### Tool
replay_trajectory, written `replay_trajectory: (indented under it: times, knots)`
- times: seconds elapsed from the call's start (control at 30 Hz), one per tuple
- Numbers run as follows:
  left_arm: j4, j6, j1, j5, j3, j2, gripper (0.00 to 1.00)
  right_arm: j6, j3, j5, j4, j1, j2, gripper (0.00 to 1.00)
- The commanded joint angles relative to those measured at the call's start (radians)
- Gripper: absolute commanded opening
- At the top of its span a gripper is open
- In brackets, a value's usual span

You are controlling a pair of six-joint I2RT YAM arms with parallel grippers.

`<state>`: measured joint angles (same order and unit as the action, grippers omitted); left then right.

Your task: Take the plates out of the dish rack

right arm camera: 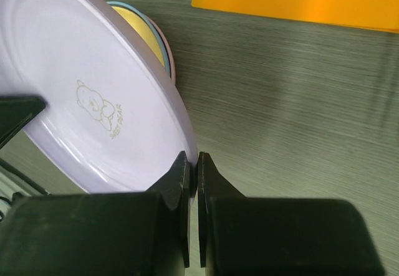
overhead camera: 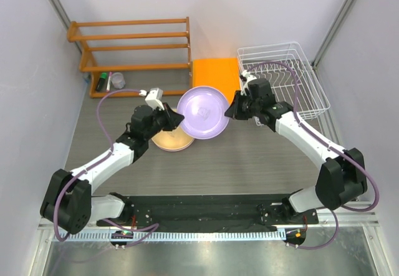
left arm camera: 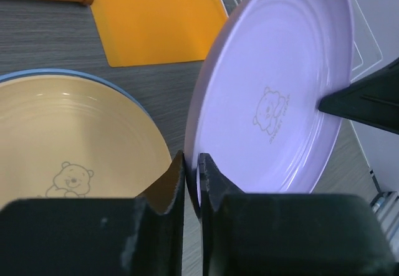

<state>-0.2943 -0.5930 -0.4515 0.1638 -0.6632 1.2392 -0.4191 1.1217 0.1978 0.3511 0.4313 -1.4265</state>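
Lavender marks the one plate off the table: the lavender plate (overhead camera: pixel 202 111) is held in the air to the left of the rack (overhead camera: pixel 319 93), near it but apart from it, with its printed face turned upward and somewhat tilted. It is gripped at two opposite points of its rim. The right gripper (right arm camera: pixel 192 161) is clenched on the edge nearer the rack, and the left gripper (left arm camera: pixel 191 162) is clenched on the edge farther from it, each with one finger above the rim and one below. A double hold like this is best read as a handover. The rack is bolted-arm reach for the right side only, while the stack (overhead camera: pixel 169 140) is placed farther left of the rack, well apart from it, on the left arm's side. In that stack the yellow plate (left arm camera: pixel 62 151) is seen on top, with a blue rim (left arm camera: pixel 75 75) and a pink rim (right arm camera: pixel 173 70) showing beneath it, so three plates are judged already unloaded. No plate is seen among the rack's tines. The lavender plate is kept raised above the stack's height, probably so that it can be carried over without striking the yellow plate. The mat (overhead camera: pixel 215 70) is laid just left of the rack and is not touched. Release by the right gripper is judged the step due next, and a slip is risked if both are let go together.
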Motion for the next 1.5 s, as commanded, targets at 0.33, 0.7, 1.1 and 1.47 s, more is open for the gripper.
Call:
replay_trajectory:
  times: [0.33,0.7,1.1,1.47]
  knots:
    - [0.116,0.036,-0.003,-0.246,-0.029,-0.043,0.0,-0.037,0.029,0.016,-0.09,0.006,-0.041,0.45]
    - [0.314,0.006,0.01,-0.5,-0.061,-0.066,0.0,-0.003,0.018,-0.018,-0.08,0.006,-0.075,0.46]
    - [0.368,-0.022,0.045,-0.567,-0.059,-0.004,0.0,0.006,0.006,-0.043,-0.078,0.006,-0.077,0.46]
    - [0.382,-0.039,0.047,-0.541,-0.05,0.02,0.61,0.008,0.0,-0.063,-0.078,0.006,-0.084,0.46]
